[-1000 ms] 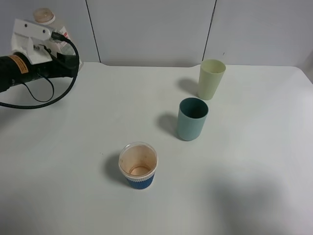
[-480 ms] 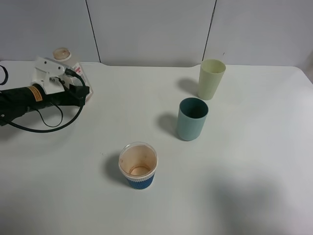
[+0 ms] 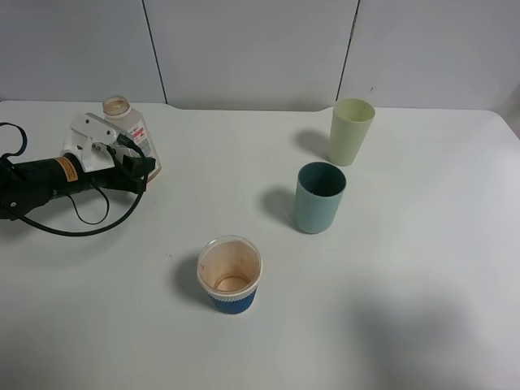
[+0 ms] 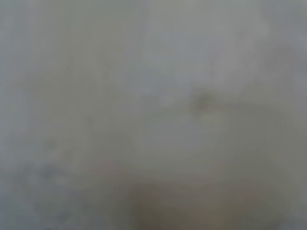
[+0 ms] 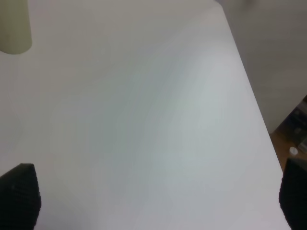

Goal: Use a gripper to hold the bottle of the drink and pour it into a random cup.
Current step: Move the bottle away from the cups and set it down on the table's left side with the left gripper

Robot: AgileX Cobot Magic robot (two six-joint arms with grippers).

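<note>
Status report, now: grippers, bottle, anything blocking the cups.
Left gripper shut on bottle, bottle upright at table level. Right gripper open, empty. Teal cup unobstructed, nothing poured.

Clear plastic bottle [image 3: 132, 140]; matt teal plastic cup [image 3: 319, 197]; ribbed blue paper cup [image 3: 230, 275]; smooth matt white tabletop [image 3: 390, 276]; white plastic gripper [image 3: 97, 145].

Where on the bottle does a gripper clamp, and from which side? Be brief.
Clamp the bottle on its squarish body, below the neck, level from the left side, where the left gripper holds it. The flat walls suit the jaws, it stands upright, and the neck is free for pouring.
</note>
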